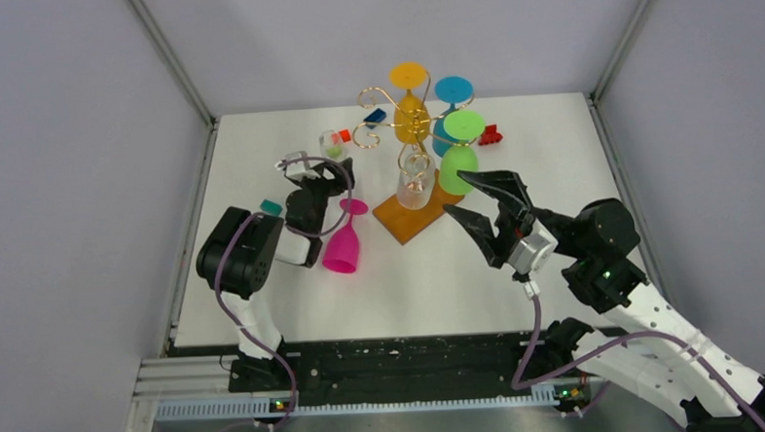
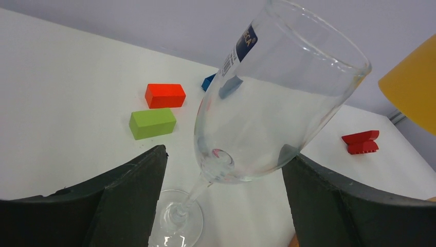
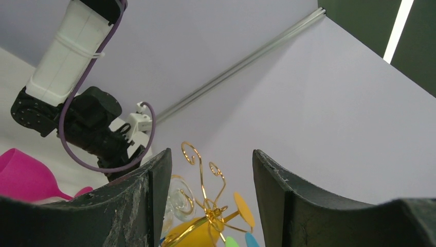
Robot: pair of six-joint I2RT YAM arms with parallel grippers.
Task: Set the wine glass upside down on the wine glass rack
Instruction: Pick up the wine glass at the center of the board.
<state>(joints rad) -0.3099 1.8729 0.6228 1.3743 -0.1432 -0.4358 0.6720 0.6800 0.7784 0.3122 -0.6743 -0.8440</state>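
The clear wine glass (image 2: 267, 103) is seen between the spread jaws of the left gripper (image 2: 226, 154), not pinched. The right gripper (image 3: 211, 154) jaws are held spread, empty, near the rack (image 1: 403, 223).

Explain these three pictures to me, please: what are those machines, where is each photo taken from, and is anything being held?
These are two robot arms bolted to the near edge of a white table. The wide picture comes from a camera above and behind them. The other two come from a small camera on each wrist, so the dark shapes at the bottom are that arm's own claw fingers.

In the middle stands a gold wire wine glass rack on a wooden base, with a yellow glass, blue glass and green glass hanging upside down. A pink glass sits by the left arm, and a red block and green block lie farther back.

The left claw is open around a bowl-up clear wine glass, not squeezing it. The right claw is open and empty, near the rack.
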